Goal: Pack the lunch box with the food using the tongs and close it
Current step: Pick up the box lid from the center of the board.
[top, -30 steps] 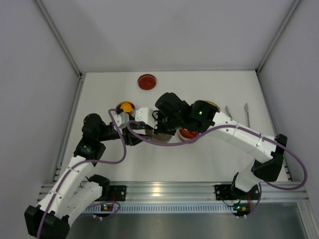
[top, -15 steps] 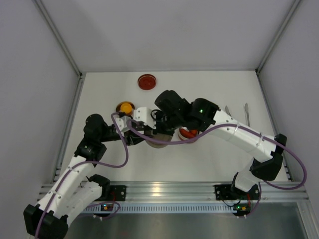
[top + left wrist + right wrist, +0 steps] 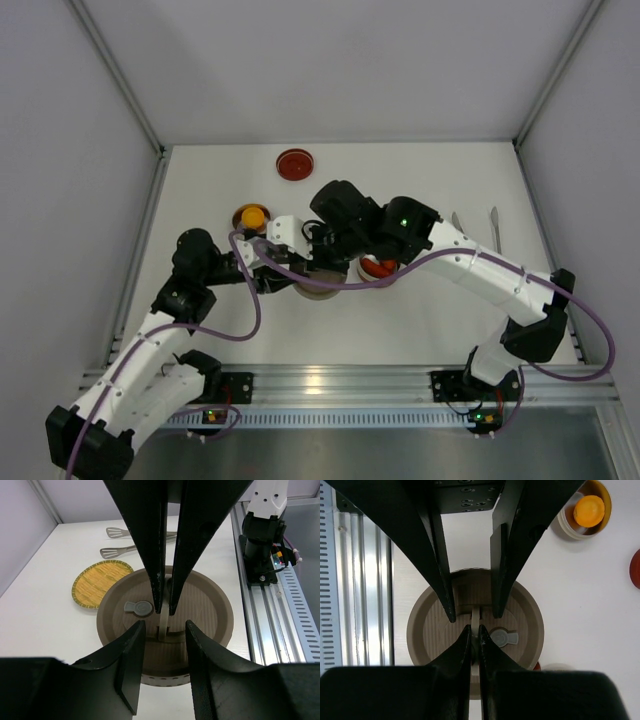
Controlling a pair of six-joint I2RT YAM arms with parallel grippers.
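Note:
The lunch box's round brown lid (image 3: 318, 287) hangs above mid-table, with a cream rim (image 3: 165, 679) under its near edge. My right gripper (image 3: 474, 627) is shut on the lid's upright cream tab (image 3: 163, 622). My left gripper (image 3: 164, 625) stands open, its jaws either side of that tab and apart from it. Red food (image 3: 375, 267) sits in a white bowl just right of the lid. The orange food piece (image 3: 590, 510) rests in a yellow cup. The tongs (image 3: 494, 228) lie at the right, with their slotted ends (image 3: 116, 551) beyond the plate.
A yellow woven plate (image 3: 100, 582) lies beside the lid, mostly under my right arm in the top view. A red round dish (image 3: 295, 163) sits near the back wall. The aluminium rail (image 3: 280, 610) runs along the near edge.
My left arm has barely moved and its jaws have narrowed a little. The lid and my right gripper have shifted slightly toward the near left.

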